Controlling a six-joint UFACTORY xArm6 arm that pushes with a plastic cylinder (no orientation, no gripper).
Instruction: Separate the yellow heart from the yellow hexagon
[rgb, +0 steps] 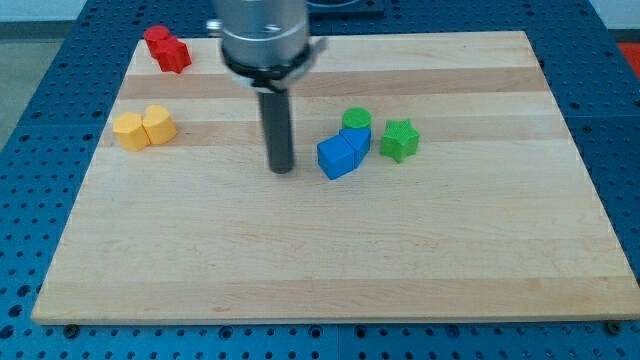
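Note:
Two yellow blocks sit touching at the view's left. The left, more orange one is the yellow hexagon (129, 131); the right one is the yellow heart (159, 125). My tip (281, 168) stands on the board near the middle, well to the right of both yellow blocks and just left of the blue blocks.
A red block (166, 49) lies at the view's top left. A blue cube (337, 157) and a second blue block (357, 140) sit right of the tip, with a green cylinder (356, 120) behind them and a green star (399, 140) further right. The wooden board (330, 270) rests on a blue perforated table.

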